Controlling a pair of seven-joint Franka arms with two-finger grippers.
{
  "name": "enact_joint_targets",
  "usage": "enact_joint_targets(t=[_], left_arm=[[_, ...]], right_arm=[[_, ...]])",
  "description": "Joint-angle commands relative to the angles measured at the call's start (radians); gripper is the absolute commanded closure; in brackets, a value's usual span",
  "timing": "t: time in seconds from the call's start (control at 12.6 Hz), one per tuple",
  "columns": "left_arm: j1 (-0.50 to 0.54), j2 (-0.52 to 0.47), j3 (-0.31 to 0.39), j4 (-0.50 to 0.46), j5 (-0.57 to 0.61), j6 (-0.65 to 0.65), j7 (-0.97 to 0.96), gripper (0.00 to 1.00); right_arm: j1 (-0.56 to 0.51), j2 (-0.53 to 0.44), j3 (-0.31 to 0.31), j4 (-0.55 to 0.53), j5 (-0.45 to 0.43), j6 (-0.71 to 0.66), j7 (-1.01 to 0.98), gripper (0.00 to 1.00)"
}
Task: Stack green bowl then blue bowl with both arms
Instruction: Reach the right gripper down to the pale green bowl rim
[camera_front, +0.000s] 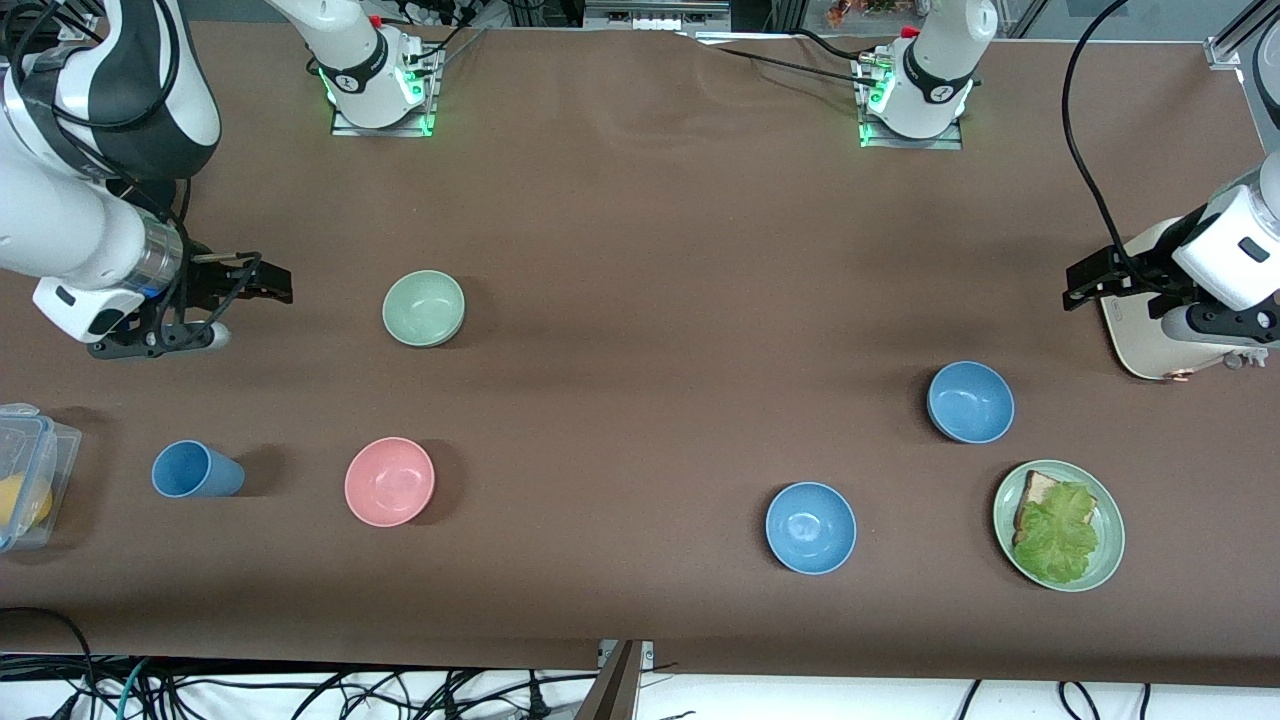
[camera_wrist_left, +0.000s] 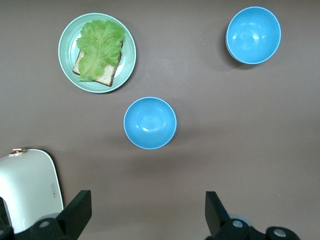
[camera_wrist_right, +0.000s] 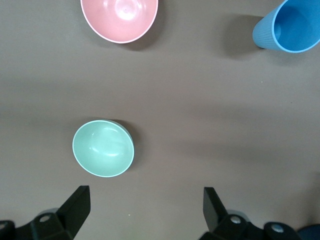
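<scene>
Right gripper — fingers spread, gripping nothing, over the table at nine o'clock from the green bowl. Green bowl upright toward the right arm's end, with pink bowl at six o'clock, apart. Left gripper likewise released (fingers wide in its wrist view), beside a white appliance. Blue bowl near seven o'clock from that gripper — second blue bowl at eight o'clock from the first, well apart.

Two blue bowls, lettuce plate
</scene>
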Motion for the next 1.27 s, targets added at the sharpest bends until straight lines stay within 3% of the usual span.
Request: enact_joint_targets(t=[0.0, 0.24, 0.4, 0.64, 1.19], left_arm=[[0.004, -0.003, -0.006, 0.019, 0.013, -0.023, 0.003, 0.00], [0.004, -0.003, -0.006, 0.019, 0.014, -0.023, 0.003, 0.00], [0.004, -0.003, -0.006, 0.019, 0.014, -0.023, 0.003, 0.00], [0.005, -0.003, -0.006, 0.019, 0.013, -0.023, 0.003, 0.00], [0.004, -0.003, -0.006, 0.019, 0.014, -0.023, 0.004, 0.00]], right_arm=[[-0.002, -0.132, 0.001, -0.224, 0.015, 0.127, 0.006, 0.00], [0.001, -0.092, 0.016, -0.384, 0.015, 0.392, 0.008, 0.00], [0.003, -0.019, 0.074, -0.420, 0.020, 0.545, 0.011, 0.00], [0.015, 0.101, 0.085, -0.429, 0.023, 0.657, 0.011, 0.00], [0.015, 0.114, 0.091, -0.602, 0.033, 0.824, 0.012, 0.02]])
